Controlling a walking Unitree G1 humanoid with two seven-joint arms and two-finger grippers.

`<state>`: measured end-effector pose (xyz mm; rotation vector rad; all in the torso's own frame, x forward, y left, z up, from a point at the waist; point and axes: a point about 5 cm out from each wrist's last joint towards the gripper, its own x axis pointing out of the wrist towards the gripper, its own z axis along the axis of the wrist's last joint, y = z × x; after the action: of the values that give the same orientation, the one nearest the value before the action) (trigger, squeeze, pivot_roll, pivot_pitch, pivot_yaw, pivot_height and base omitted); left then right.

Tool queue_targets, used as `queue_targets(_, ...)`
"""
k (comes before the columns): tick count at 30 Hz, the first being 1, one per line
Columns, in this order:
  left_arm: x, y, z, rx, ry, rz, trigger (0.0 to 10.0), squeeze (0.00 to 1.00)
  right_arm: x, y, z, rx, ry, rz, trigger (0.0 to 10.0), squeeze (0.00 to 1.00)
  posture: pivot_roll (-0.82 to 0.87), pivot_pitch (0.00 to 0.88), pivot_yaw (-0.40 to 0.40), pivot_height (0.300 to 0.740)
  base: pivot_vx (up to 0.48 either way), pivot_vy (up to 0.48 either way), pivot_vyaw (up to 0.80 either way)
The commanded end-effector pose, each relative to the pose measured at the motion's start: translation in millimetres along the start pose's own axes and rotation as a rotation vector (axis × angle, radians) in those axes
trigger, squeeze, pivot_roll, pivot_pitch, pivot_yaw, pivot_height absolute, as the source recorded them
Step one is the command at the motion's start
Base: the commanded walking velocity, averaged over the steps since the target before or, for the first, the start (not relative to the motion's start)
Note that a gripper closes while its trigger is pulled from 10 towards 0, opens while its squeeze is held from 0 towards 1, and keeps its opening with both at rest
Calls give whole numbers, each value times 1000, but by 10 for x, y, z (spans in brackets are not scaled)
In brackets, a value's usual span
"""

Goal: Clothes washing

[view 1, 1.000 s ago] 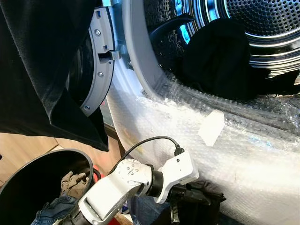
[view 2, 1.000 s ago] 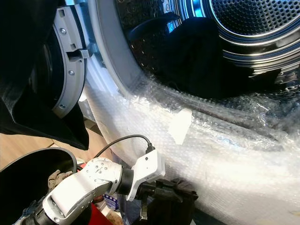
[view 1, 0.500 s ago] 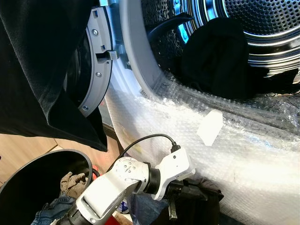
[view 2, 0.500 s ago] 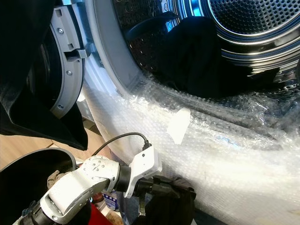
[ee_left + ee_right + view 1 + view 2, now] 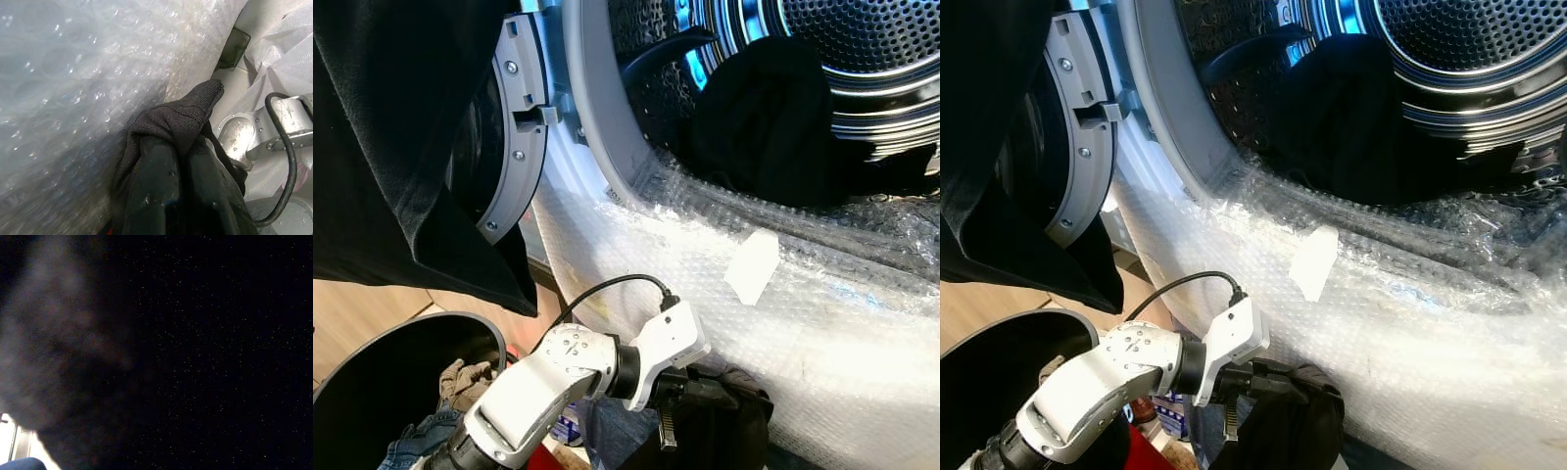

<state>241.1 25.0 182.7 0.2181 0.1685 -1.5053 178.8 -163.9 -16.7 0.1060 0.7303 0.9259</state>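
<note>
The washing machine's drum (image 5: 862,59) stands open, with a black garment (image 5: 764,117) heaped just inside its mouth. Low in front of the machine, my left gripper (image 5: 690,392) is shut on another black garment (image 5: 720,426), which bunches under the wrist. In the left wrist view the dark knit cloth (image 5: 181,117) wraps over both fingers (image 5: 151,186), close against the bubble wrap (image 5: 73,73). The right wrist view is nearly black, with only a blurred dark mass to make out.
Bubble wrap (image 5: 822,323) covers the machine's front, with a white tape patch (image 5: 752,266) on it. The round door (image 5: 514,127) hangs open at left, with a black cloth (image 5: 401,147) draped over it. A dark basket (image 5: 372,382) holding jeans and other clothes stands at lower left.
My left wrist has drawn slightly to the left along the machine's front, with the black garment still in its grip. The garment now bunches more under the gripper.
</note>
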Motion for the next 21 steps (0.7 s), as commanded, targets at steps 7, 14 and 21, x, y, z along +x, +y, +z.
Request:
queue_targets(7,-319,-319,-149,1,115,-84,9412,922,-40,73,-33,-16,-3,32,0,0,-9,40,46,740,0,0,0)
queue_targets(14,-545,-452,-217,-39,193,-78,10000,1000,-46,81,-65,-12,5,32,0,0,2,39,49,740,0,0,0)
queue_targets(21,-764,-251,-693,-116,353,250,10000,1000,-74,83,7,-43,-9,45,0,0,10,25,51,740,0,0,0)
